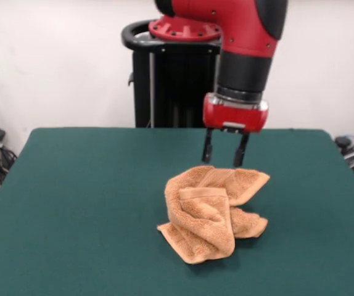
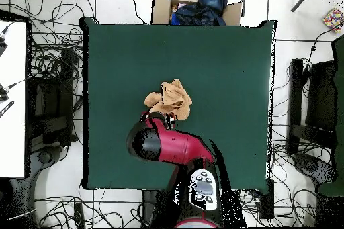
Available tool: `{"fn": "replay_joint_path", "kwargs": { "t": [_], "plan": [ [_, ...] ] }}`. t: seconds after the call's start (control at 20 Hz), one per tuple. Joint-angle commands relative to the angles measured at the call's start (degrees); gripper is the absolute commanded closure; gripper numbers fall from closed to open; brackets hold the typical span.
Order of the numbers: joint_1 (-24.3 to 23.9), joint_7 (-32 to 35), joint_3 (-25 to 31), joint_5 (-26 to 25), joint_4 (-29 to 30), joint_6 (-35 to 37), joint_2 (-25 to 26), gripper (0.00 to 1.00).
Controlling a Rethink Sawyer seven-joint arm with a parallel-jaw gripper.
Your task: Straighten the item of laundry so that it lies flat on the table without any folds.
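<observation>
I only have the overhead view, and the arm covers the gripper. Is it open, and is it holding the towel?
Observer: In the front view the gripper is open and holds nothing. It hangs over the far edge of the towel.
Operator: Does any part of the towel lie flat?
Observer: No. It is bunched up, and one flap is folded over the top, showing a woven band.
</observation>
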Motion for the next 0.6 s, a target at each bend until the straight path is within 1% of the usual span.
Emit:
{"fn": "replay_joint_path", "kwargs": {
  "t": [0.05, 0.2, 0.35, 0.45, 0.55, 0.6],
  "plan": [
    [-3.14, 13.6, 0.99, 2.49, -3.53, -7.45, 7.96, 0.0],
    [-3.73, 13.03, 1.9, 1.93, -4.5, -9.11, 10.29, 0.0],
    [-2.79, 11.66, 0.87, 1.78, -4.73, -7.72, 9.98, 0.0],
    [-4.16, 11.0, 2.38, 1.18, -3.99, -7.46, 10.32, 0.0],
    [-6.8, 9.69, 4.87, -0.16, -4.05, -7.5, 11.96, 0.0],
    [-7.29, 8.96, 5.2, -0.55, -4.67, -7.26, 12.69, 0.0]
  ]
}}
